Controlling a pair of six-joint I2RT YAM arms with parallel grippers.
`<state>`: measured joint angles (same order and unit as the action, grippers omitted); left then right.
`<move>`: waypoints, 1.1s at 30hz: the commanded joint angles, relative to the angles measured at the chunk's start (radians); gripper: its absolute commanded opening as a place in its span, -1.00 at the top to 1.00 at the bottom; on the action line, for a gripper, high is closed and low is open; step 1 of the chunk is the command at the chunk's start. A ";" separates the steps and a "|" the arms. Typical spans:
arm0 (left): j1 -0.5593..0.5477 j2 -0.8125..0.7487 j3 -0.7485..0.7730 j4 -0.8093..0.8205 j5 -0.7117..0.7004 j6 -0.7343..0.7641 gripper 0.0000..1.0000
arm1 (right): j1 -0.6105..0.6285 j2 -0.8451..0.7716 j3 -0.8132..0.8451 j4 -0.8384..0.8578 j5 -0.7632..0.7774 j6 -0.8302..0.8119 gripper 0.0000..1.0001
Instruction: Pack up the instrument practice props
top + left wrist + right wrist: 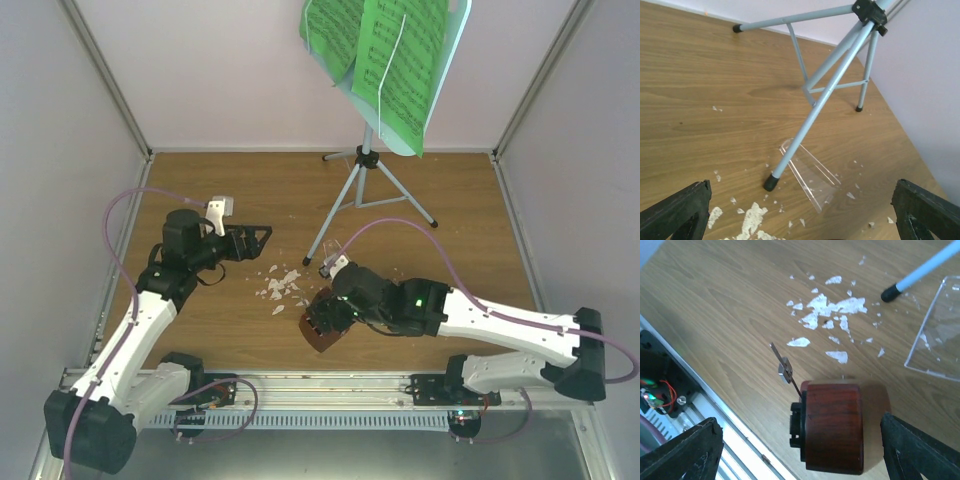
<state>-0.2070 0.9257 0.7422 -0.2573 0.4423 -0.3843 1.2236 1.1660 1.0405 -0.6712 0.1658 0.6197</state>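
While left tool (pixel 258 240) and right tool (pixel 318 322) gape apart, one glossy reddish-brown metronome (pixel 832 432), one clear angular cover (pixel 810 175) and three slim metal legs (pixel 830 90) meet the worktop (pixel 700 100).

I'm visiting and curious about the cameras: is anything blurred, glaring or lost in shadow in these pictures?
Top view: soft, even light, no hard shadows; the green pages run off the top edge. Left wrist view: tripod legs sharp, the clear cover hard to make out. Right wrist view: the metronome sharp, with a faint shadow beside it; the dark fingers at the corners look soft.
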 commanded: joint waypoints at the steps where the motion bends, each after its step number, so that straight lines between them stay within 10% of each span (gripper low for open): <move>1: -0.002 0.016 -0.003 0.026 0.101 -0.051 -0.98 | 0.022 0.026 0.002 -0.047 0.076 0.076 -0.69; 33: -0.003 -0.088 -0.102 0.046 0.267 -0.060 -0.98 | -0.047 0.025 -0.108 0.227 0.070 -0.357 0.29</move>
<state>-0.2070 0.8536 0.6651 -0.2691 0.6662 -0.4362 1.1957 1.2167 0.9619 -0.5503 0.2825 0.4057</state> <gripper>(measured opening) 0.990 0.421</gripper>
